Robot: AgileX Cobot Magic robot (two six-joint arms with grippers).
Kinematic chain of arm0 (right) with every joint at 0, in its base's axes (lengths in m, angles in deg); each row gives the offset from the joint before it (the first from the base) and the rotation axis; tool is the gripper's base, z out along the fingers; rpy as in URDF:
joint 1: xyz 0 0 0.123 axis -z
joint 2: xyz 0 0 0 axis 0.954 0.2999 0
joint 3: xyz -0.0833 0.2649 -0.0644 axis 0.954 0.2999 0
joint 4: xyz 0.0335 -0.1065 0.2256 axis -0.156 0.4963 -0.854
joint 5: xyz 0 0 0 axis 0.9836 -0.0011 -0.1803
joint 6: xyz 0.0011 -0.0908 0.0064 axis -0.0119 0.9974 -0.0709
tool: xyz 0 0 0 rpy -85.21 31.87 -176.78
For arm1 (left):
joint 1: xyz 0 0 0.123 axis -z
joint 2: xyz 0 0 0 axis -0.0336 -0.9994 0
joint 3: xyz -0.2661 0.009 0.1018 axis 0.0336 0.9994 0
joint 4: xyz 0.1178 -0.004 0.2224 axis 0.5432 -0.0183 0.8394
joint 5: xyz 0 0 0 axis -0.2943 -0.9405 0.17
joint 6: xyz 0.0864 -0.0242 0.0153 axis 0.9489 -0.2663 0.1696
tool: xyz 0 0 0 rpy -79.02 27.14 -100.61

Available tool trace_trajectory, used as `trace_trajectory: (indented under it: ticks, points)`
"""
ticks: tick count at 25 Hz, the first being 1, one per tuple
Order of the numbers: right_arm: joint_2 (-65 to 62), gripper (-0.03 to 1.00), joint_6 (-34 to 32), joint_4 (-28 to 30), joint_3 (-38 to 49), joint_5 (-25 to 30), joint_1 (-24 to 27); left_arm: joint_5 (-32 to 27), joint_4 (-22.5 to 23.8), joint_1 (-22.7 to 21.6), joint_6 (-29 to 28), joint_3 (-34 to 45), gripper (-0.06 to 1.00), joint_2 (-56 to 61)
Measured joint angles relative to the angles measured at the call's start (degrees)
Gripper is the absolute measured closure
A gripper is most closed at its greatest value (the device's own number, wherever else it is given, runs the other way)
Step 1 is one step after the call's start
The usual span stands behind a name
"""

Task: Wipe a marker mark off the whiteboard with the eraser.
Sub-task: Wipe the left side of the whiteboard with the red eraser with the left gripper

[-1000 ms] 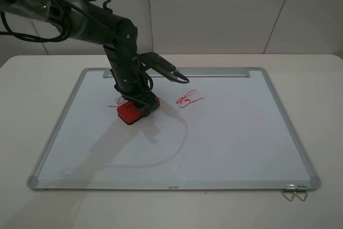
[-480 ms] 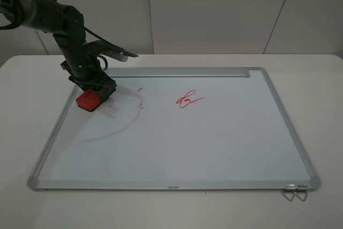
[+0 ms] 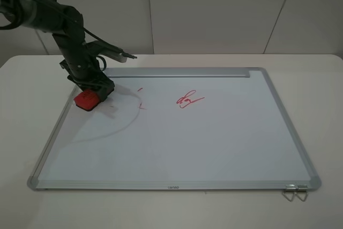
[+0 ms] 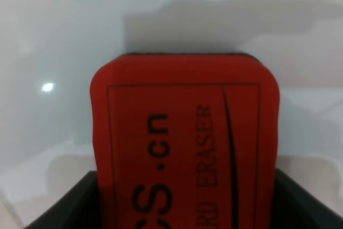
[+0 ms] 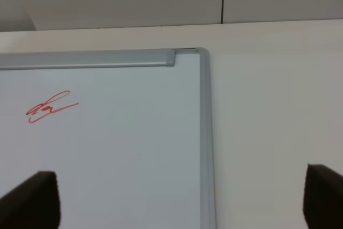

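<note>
The red eraser (image 3: 86,100) rests on the whiteboard (image 3: 214,143) near its left frame, and my left gripper (image 3: 92,94) is shut on it. In the left wrist view the eraser (image 4: 185,132) fills the frame between the dark fingers (image 4: 64,207), its lettering on top. Of the marker mark only faint red specks (image 3: 141,105) show, to the right of the eraser. The smaller red squiggle (image 3: 188,100) lies untouched near the middle; it also shows as the squiggle (image 5: 51,108) in the right wrist view. My right gripper (image 5: 177,202) is open and held back from the board's far right corner.
A metal strip (image 3: 177,72) runs along the board's far edge. A metal binder clip (image 3: 295,192) sits at the near right corner. The board lies on a pale table (image 3: 321,105) with a wall behind.
My left gripper swept the eraser from the marker mark leftward to the board's left frame. Most of the scribble and its underline are gone, leaving small specks.
</note>
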Motion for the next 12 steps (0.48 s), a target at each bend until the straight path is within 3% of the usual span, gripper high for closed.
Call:
trace_trajectory:
  ticks: [12]
  points:
    - [0.00, 0.14, 0.00, 0.00, 0.00, 0.00, 0.00, 6.55, -4.77, 14.26, 1.93, -1.10, 0.37, -2.27]
